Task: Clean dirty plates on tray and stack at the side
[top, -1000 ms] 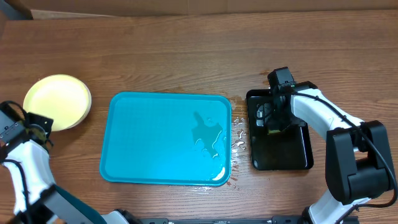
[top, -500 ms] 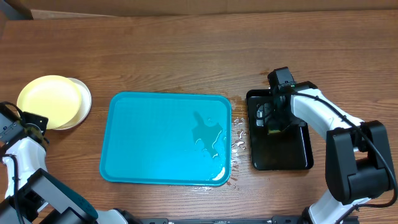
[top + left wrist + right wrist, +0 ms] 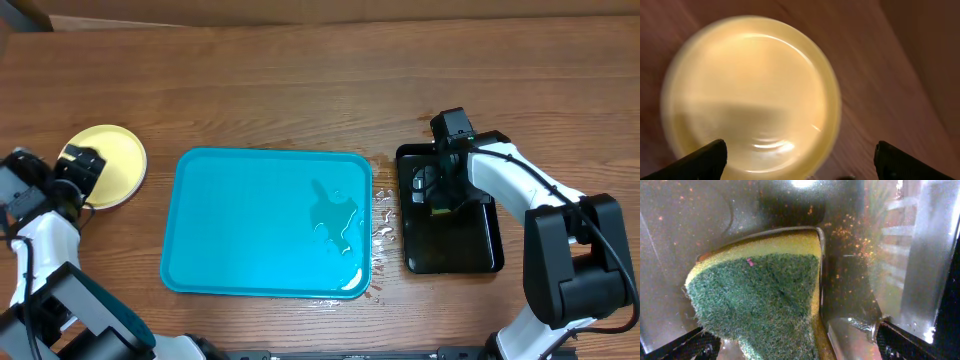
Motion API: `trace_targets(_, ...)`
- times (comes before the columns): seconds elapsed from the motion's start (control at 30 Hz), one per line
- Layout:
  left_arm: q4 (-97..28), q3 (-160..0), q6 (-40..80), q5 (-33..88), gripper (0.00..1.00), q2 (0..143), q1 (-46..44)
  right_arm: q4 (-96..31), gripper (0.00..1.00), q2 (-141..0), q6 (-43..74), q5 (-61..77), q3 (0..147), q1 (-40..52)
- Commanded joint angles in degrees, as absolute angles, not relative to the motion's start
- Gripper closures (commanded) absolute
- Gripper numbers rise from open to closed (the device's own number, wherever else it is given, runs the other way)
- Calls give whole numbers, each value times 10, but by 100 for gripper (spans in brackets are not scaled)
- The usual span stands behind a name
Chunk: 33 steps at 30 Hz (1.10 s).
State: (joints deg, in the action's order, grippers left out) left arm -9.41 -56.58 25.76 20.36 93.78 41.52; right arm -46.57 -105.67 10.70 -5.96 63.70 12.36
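Note:
A pale yellow plate (image 3: 112,163) lies on a white plate left of the tray (image 3: 240,220), which is cyan and holds only a film of water at its right end. My left gripper (image 3: 78,168) hangs over the plate's left edge. In the left wrist view it (image 3: 800,161) is open, its black fingertips (image 3: 702,161) spread wide above the blurred plate (image 3: 750,85), touching nothing. My right gripper (image 3: 440,192) is over the black tray; in its wrist view it (image 3: 800,347) is open, with a green-and-yellow sponge (image 3: 760,290) lying between the fingers.
The black glossy tray (image 3: 455,245) sits right of the cyan tray, wet and speckled with crumbs. Water drops (image 3: 384,218) lie on the wood between the two trays. A cardboard edge (image 3: 150,22) runs along the far side.
My left gripper has opened and let go of the yellow plate, which shifted left and then back right. The gripper now sits closer to the far side and further right. The right arm has not moved.

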Motion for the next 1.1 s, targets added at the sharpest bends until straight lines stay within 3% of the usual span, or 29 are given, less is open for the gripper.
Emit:
trace_targets(0.0,-107,-580,244,313,6,917,365,-465,0,-1059,109,-64,633,121)
trace_targets(0.17,-118,-580,244,301,6,912,251,-465,0,-1059,109,-64,633,121)
trace_targets(0.23,-118,-580,244,285,0,912,225,-465,0,-1059,109,-64,633,121)
trace_targets(0.4,-122,-580,244,264,0,913,180,-465,0,-1059,109,-64,633,121)
trace_targets(1.07,-122,-580,244,264,0,913,171,-465,0,-1005,109,-64,633,121)
